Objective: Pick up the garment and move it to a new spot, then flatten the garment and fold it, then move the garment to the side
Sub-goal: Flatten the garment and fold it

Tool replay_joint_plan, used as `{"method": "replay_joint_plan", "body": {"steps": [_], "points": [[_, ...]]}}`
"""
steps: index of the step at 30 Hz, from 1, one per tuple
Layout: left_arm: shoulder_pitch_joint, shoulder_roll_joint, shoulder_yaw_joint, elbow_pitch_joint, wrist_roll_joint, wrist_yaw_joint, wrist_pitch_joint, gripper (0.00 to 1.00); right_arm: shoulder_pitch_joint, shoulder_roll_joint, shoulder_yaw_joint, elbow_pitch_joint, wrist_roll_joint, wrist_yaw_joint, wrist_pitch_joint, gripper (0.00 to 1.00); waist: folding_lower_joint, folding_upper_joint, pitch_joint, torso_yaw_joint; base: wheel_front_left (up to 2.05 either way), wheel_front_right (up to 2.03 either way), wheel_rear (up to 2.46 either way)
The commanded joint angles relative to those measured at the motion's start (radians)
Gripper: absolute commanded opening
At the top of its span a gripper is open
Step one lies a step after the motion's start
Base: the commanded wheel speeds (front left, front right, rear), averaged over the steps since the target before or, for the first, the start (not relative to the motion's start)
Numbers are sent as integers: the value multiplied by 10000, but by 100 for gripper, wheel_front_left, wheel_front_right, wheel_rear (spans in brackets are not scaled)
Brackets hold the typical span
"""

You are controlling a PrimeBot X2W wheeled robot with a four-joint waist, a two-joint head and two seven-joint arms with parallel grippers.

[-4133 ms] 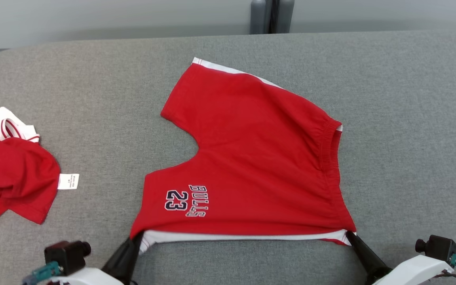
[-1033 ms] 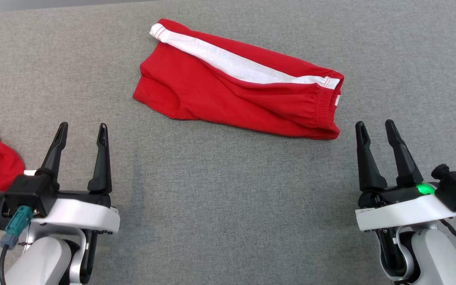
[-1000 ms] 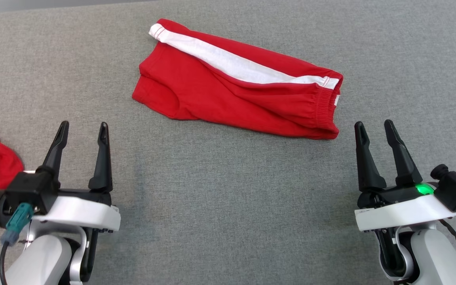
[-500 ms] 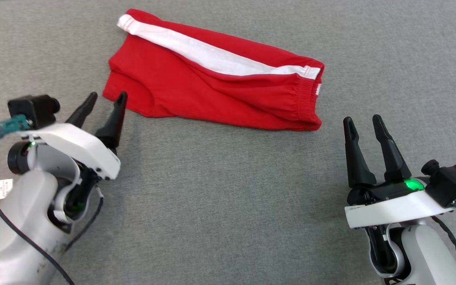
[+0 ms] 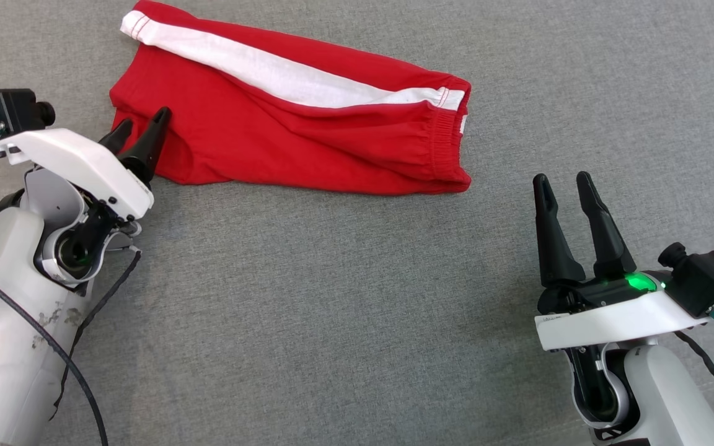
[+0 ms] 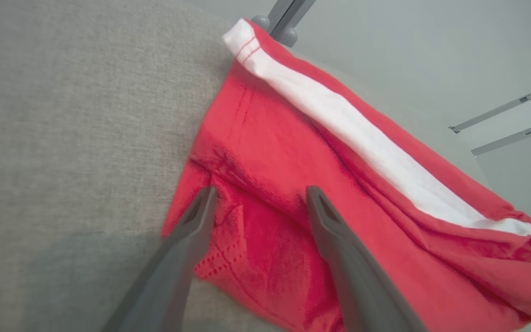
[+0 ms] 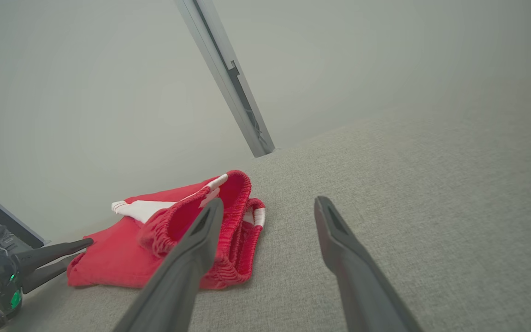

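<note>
Garment (image 5: 307, 145) (folded) under left gripper (image 5: 145, 117)

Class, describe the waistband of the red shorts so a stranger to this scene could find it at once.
On the grey table lies a folded pair of red shorts with a white stripe. Follow the stripe to the end nearer the right gripper: that is the waistband. Its puckered ridges set it apart from the flat leg hem by the left gripper.

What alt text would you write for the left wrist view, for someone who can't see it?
The left gripper, fingers open, is poised over one corner of folded red shorts with a white side stripe, lying on a grey fabric table. Whether the fingertips touch the cloth cannot be told.
</note>
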Motion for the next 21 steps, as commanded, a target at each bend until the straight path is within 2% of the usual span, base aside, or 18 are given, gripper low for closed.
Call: {"method": "replay_joint_plan", "body": {"steps": [1,5,6,7,8,9,16,21], "points": [[-181,-24,-2,167,-65,-99,69,100,-119,-38,-24,-33,64,5,-24,100,0,0,19,-24,0,0,0],[-346,-215,-41,715,-232,-225,339,100,-138,-37,9,-36,181,5,-24,100,0,0,74,-74,0,0,0],[-352,-257,-102,873,-264,-245,445,93,-130,-38,11,-32,201,5,-24,100,0,0,78,-75,0,0,0],[-343,-282,-176,1003,-257,-267,547,43,-131,-36,11,-31,228,5,-24,100,0,0,92,-75,0,0,0],[-346,-308,-198,1138,-261,-280,575,15,-138,-38,10,-33,246,5,-24,100,0,0,108,-72,0,0,0],[-349,-344,-230,1245,-285,-318,629,0,-145,-36,7,-41,256,5,-24,100,0,0,119,-65,0,0,0],[157,-596,-135,1225,-486,-553,192,0,-46,-35,-135,-77,282,5,-24,100,0,0,115,151,0,0,0],[905,-815,31,723,-840,-722,-255,0,25,-36,-253,-154,188,5,-24,100,0,0,93,403,0,0,0]]}}
